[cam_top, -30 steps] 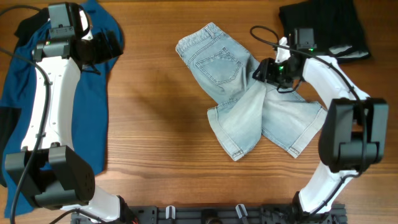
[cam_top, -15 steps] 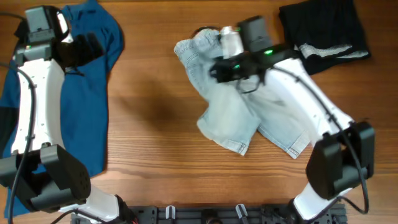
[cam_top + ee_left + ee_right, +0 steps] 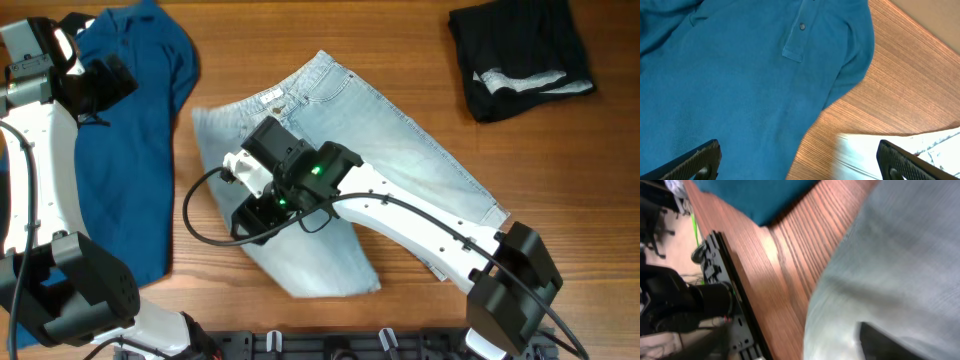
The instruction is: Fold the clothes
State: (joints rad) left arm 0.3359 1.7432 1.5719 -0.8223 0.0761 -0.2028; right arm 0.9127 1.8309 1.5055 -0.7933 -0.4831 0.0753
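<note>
The denim shorts [image 3: 400, 165] look soft yet weighty, likely draping limply; the waistband [image 3: 290, 85], upper centre, offers firm hold. The right gripper holds nothing; the left gripper [image 3: 800, 158] gapes.

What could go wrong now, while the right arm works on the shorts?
The right gripper sits at the edge of the shorts nearest the blue shirt; a grasp there should clear the shirt. A loose cable loops beside that gripper and could snag the cloth. The right arm reaches across the shorts, so pulling back may rumple them.
</note>
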